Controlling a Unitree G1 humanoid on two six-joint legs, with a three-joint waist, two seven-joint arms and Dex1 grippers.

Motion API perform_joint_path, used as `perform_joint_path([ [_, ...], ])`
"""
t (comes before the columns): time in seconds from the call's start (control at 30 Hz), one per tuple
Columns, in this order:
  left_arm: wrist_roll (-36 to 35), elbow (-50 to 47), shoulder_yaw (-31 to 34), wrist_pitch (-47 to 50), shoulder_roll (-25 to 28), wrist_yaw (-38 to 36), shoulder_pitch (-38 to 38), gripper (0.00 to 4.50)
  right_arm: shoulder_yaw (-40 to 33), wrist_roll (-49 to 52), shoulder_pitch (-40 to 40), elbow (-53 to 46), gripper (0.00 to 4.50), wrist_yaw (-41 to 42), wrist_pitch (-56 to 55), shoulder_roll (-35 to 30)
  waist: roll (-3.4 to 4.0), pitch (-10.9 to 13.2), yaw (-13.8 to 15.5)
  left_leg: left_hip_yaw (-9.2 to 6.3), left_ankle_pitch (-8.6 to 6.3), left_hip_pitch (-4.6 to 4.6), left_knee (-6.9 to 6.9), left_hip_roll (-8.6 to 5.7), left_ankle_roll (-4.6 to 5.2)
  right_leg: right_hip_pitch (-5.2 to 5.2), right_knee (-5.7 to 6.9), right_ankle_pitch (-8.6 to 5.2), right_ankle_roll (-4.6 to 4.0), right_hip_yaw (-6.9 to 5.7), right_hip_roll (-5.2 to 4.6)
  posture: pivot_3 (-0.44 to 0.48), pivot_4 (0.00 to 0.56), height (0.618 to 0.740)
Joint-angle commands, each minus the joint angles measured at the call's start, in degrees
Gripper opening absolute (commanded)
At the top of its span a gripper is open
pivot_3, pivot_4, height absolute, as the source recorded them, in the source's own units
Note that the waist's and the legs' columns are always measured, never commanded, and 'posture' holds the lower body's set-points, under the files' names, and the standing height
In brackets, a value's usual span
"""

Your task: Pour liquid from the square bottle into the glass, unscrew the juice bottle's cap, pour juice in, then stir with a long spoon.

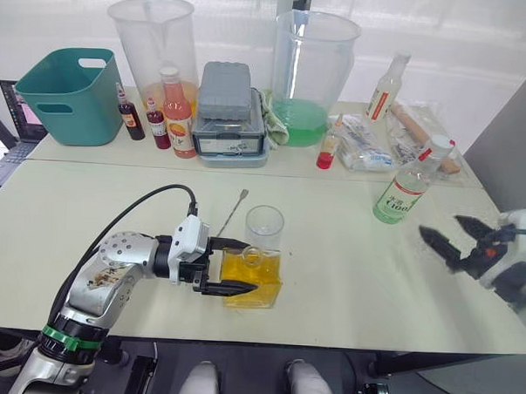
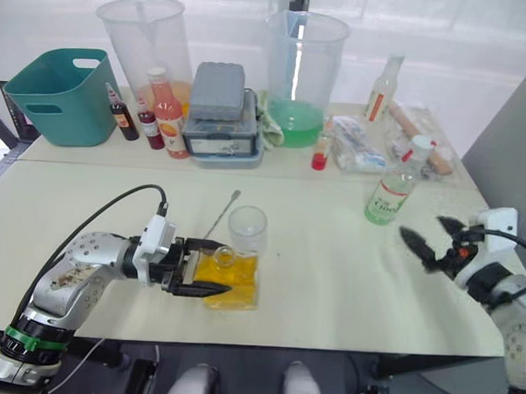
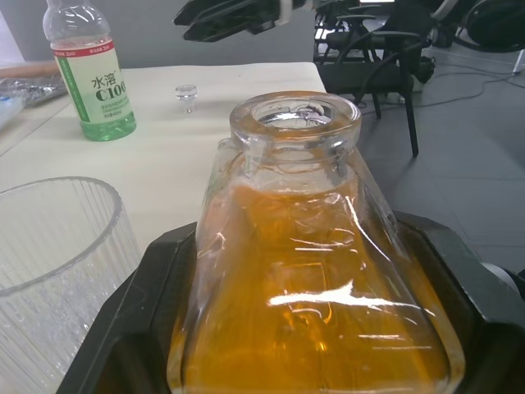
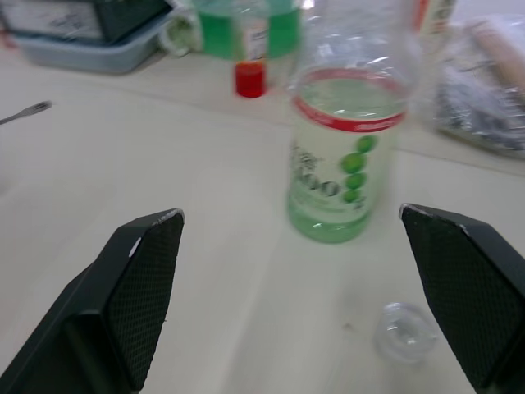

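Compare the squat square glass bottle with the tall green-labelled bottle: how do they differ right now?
The squat square glass bottle holds bright yellow-orange liquid; the tall green-labelled bottle holds pale green juice.
The square bottle's neck is open, with a clear round stopper lying on the table; the labelled bottle has its white cap on.
The left tool is closed on the square bottle; the labelled bottle stands free, ahead of the open right tool.
Both are clear and upright.

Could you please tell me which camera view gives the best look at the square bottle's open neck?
The left wrist view: the square bottle sits between the left gripper's fingers, its stopperless mouth facing the camera. The left and right eye views show it from above, beside the glass, with the neck small.
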Motion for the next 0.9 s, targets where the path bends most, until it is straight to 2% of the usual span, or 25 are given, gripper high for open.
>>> perform_joint_path([
  [0.03, -2.1, -1.7, 2.5, 1.8, 0.3, 1.6, -0.7, 2.79, -0.8, 7.0, 0.5, -7.4, 4.47, 5.4, 3.9, -2.5, -0.01, 0.0, 0.0, 0.0, 0.0, 0.0, 0.0, 0.0, 0.0, -0.01, 0.0, 0.0, 0.0, 0.0, 0.0, 0.0, 0.15, 0.739],
  [0.17, -5.3, -5.4, 4.8, 5.7, 1.5, 3.3, 0.2, 2.79, 1.3, 12.3, -1.4, -11.0, 4.47, 8.8, 7.3, -3.8, -0.09, 0.1, 0.0, 0.0, 0.0, -0.03, 0.0, 0.0, 0.0, -0.05, 0.0, 0.0, 0.01, -0.01, 0.0, 0.0, 0.15, 0.739],
  [0.33, -9.7, -10.2, 9.7, 10.8, 3.5, 6.6, 2.7, 2.79, 8.0, 12.5, -6.1, -12.3, 4.47, 9.5, 7.5, -2.3, -0.13, 0.1, -0.3, 0.01, -0.05, -0.07, 0.0, 0.06, 0.09, -0.16, 0.02, 0.0, 0.01, -0.03, 0.04, 0.0, 0.15, 0.739],
  [0.57, -15.1, -16.9, 22.0, 16.4, 9.3, 10.6, 10.8, 2.79, 14.6, 10.6, -9.4, -7.8, 4.47, 14.7, 5.8, -0.3, -0.24, 0.2, -0.1, 0.01, -0.12, -0.15, 0.0, 0.06, 0.18, -0.21, 0.01, 0.02, 0.18, -0.05, 0.03, 0.0, 0.15, 0.739],
  [0.73, -19.8, -15.9, 30.8, 20.2, 12.2, 13.0, 12.0, 2.79, 17.9, 7.7, -10.5, -5.0, 4.47, 17.3, 3.6, 1.4, -0.27, 0.2, 0.1, 0.01, -0.12, -0.16, 0.0, 0.07, 0.18, -0.23, 0.02, -0.08, 0.0, -0.08, 0.02, 0.0, 0.15, 0.739],
  [0.9, -18.0, -9.5, 32.7, 21.3, 15.2, 16.2, 6.5, 2.79, 19.2, 6.2, -11.3, -4.2, 4.47, 17.7, 2.5, 2.6, -0.28, 0.2, 0.1, 0.01, -0.12, -0.14, 0.0, 0.07, 0.18, -0.23, 0.02, -0.08, 0.0, -0.09, 0.03, 0.0, 0.15, 0.739],
])
